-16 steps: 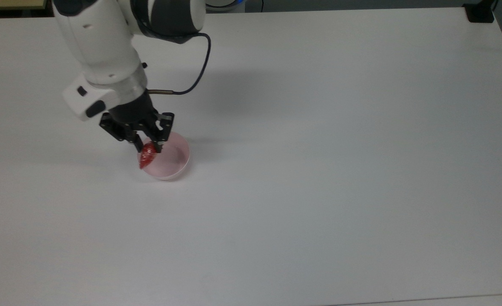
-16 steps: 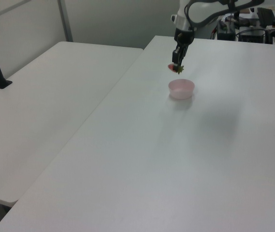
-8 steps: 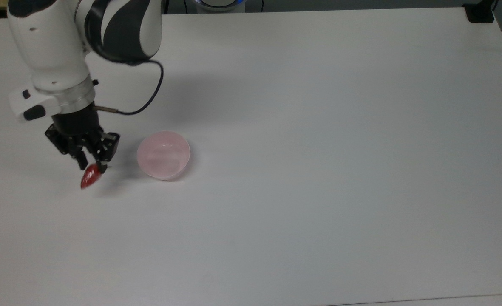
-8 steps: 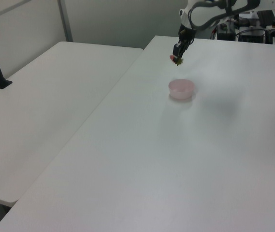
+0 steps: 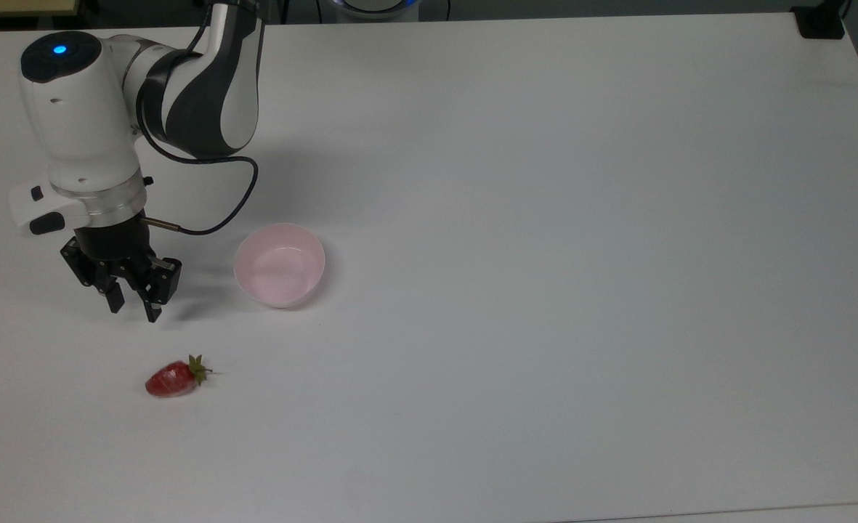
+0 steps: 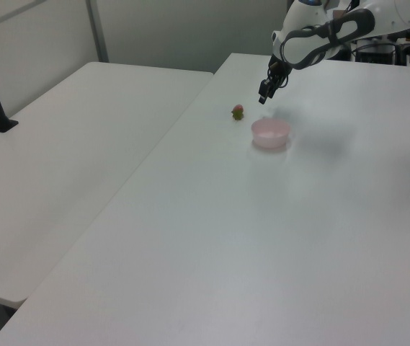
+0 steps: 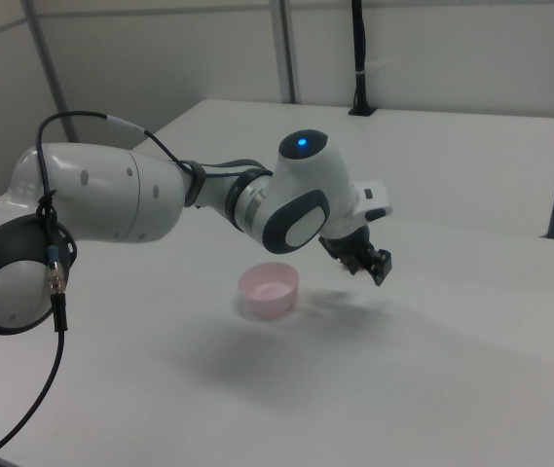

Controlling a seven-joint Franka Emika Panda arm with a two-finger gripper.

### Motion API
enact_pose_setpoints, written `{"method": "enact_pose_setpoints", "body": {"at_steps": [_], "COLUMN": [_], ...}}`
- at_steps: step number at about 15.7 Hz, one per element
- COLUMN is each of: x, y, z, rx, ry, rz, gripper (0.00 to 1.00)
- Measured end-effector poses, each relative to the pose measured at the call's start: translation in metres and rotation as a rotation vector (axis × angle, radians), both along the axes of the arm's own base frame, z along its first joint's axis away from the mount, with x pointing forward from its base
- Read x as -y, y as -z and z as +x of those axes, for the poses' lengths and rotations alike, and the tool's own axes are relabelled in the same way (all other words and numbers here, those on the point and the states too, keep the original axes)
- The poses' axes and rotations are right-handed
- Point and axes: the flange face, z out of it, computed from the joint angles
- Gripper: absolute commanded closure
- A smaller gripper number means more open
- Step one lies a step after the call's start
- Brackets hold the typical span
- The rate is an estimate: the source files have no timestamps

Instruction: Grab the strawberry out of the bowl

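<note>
The gripper (image 5: pixel 132 307) hangs above the table (image 5: pixel 545 290), fingers spread and empty. The strawberry (image 5: pixel 173 378) lies on the table, well outside the empty pink bowl (image 5: pixel 280 264). Removal looks done; only retreat seems left.

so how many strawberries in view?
1. The small glossy red strawberry lies on the white table, outside the pale pink round bowl, near the top view's lower left.

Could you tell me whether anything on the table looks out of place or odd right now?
No. The small glossy red strawberry with a green cap lies on its side on the bare white table, apart from the round pale pink bowl, which holds nothing. The black two-finger gripper hangs above the table with its fingers open, gripping nothing.
</note>
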Motion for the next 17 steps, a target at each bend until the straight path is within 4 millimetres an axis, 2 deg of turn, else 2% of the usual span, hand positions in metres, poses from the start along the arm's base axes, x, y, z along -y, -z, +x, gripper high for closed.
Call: {"method": "enact_pose_setpoints", "body": {"at_steps": [2,3,6,8,11,13,17], "x": [-0.003,-0.007,-0.021,-0.039,-0.082,-0.117,-0.181], "y": [-0.014,-0.026,-0.076,-0.11,-0.164,-0.191,-0.216], "z": [0.004,0.005,0.001,-0.011,-0.043,-0.065,-0.105], "rx": [0.024,0.044,0.083,0.009,-0.151,-0.249,-0.379], "ry": [0.004,0.012,0.041,0.018,-0.056,-0.113,-0.199], "rz": [-0.001,0.002,0.026,0.068,0.117,0.085,0.057], "gripper": [0.0,0.0,0.0,0.0,0.0,0.0,0.0]}}
